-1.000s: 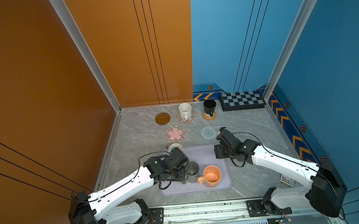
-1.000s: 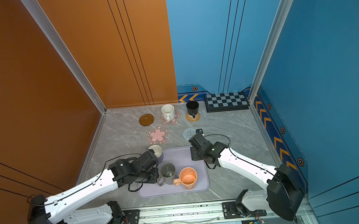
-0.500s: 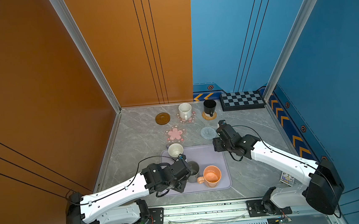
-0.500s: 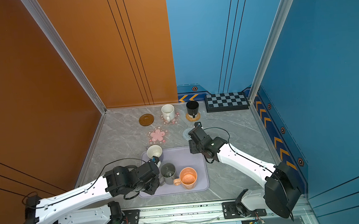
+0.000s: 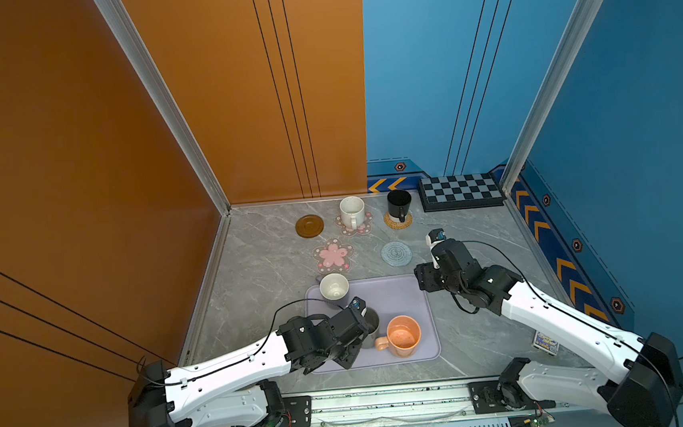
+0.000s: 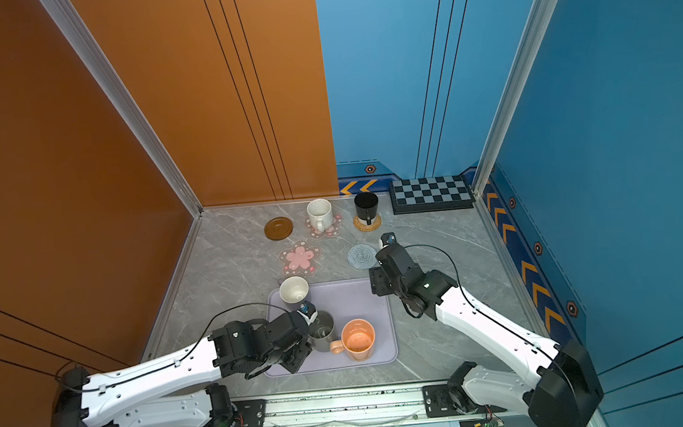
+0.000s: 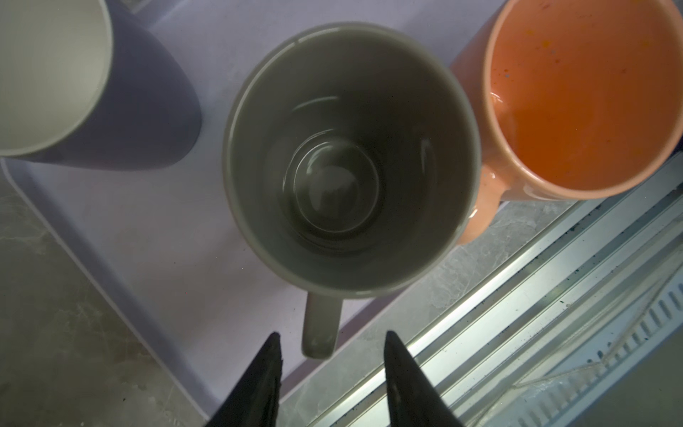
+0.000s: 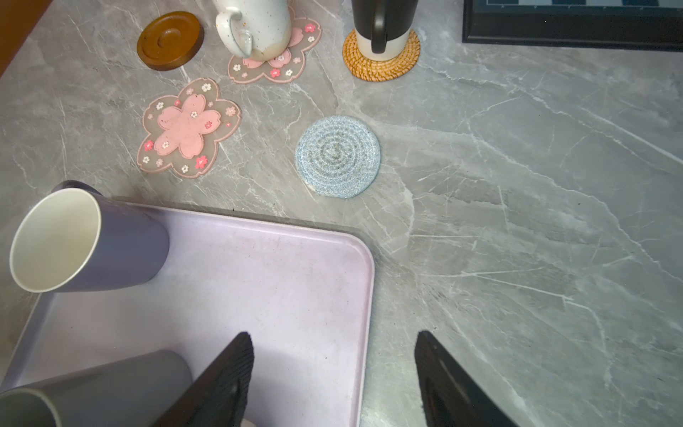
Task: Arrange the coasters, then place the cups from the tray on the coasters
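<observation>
Grey cup [image 7: 349, 159] stands upright and empty on the tray [image 7: 155, 236], handle pointing at my left gripper [image 7: 330, 338]. My left fingers [image 7: 258, 380] are spread, one on each side of the handle's end. There's a gap on both sides, so nothing is grasped. In both top views that gripper sits low at the cup's near-left side.

Orange cup [image 5: 403, 337] is just beside the grey one on the tray, handle turned toward it. Can't tell if they touch. Lavender cup [image 5: 334, 287], cream inside, is upright at the tray's far left corner.

My right gripper [image 8: 334, 338] hangs over the tray's far right corner. Its fingers [image 8: 221, 380] are wide apart and hold nothing, one over the tray, the other over the table [image 8: 517, 258].

The coasters lie on the table beyond the tray.
- **Near row:** pink flower coaster [image 5: 333, 256] and grey-blue woven coaster [image 5: 396, 254], both free. The woven one is to the right, and they're apart.
- **Far row, left to right:**
  - brown wooden coaster [image 5: 309, 226], free
  - second pink flower coaster [image 5: 365, 226], with the white speckled cup [image 5: 351, 211] on it
  - rattan coaster [image 5: 398, 222], with the black cup [image 5: 398, 203] on it

Checkered board [image 5: 461, 191] lies at the far right against the wall, near the black cup.
</observation>
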{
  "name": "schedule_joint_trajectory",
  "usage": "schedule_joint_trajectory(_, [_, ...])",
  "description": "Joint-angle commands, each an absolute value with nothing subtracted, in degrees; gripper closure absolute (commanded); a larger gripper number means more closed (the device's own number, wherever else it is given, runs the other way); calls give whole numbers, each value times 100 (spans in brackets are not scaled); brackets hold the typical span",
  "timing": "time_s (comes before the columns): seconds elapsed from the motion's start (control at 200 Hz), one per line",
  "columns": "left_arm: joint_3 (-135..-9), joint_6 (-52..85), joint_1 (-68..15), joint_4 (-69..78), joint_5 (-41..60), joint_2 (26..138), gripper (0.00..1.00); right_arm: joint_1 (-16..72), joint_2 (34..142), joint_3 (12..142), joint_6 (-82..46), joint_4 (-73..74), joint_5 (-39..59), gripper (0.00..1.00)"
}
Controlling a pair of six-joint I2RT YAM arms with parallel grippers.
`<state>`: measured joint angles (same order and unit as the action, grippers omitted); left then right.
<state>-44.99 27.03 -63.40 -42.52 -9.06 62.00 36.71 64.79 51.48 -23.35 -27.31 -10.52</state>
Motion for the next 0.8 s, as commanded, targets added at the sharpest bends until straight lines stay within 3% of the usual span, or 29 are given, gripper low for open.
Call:
schedule_joint_trajectory(0.0, [-4407,2411,-6175,-3929,-599,6260,53,3575,6304,5027,-2216,-2628,-1010,27])
schedule_joint_trajectory(0.35, [-4280,2411,-6054,-3357,-179,6893,55,3515,6414,5151,-2303,-2646,-898,27])
schedule_joint_trajectory(0.581, [-4007,2645,-5979,-3085,-224,6712,56,3480,6498,5150,-2329,-2646,-925,27])
schedule_joint_trajectory(0.791, [-3842,2780,-5915,-3094,-340,6533,66,3470,6626,5170,-2337,-2646,-907,27])
